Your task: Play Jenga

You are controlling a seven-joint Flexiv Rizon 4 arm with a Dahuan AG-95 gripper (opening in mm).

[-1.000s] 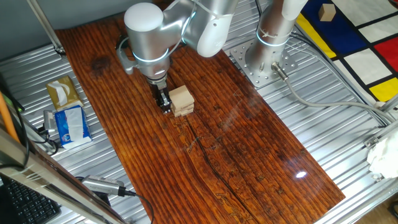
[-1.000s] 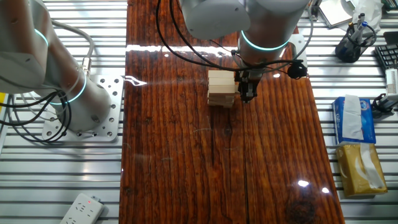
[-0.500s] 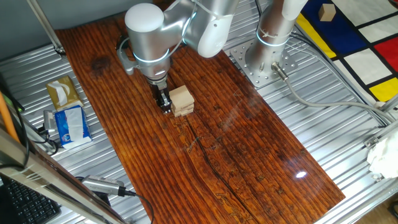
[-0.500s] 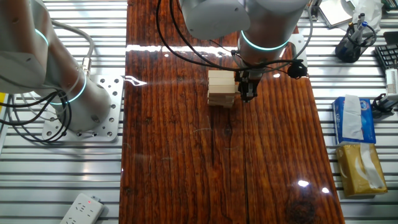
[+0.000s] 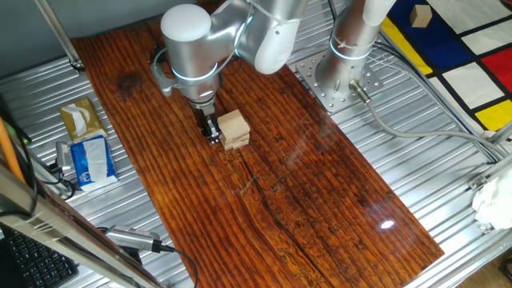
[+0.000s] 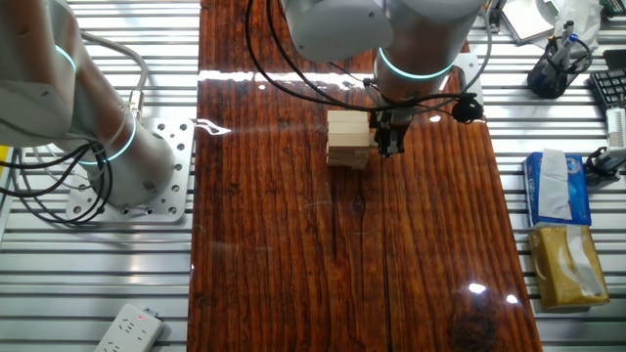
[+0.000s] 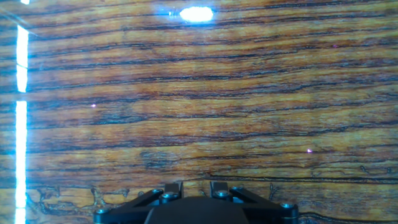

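The Jenga stack stands in crosswise layers on the striped wooden desk, toward its far end in one fixed view. The hand hangs low just beside the stack, at its 9 o'clock in one fixed view and its 3 o'clock in the other. Its dark fingers look drawn narrow, gripping nothing visible. Whether they touch the blocks I cannot tell. The hand view shows only desk grain.
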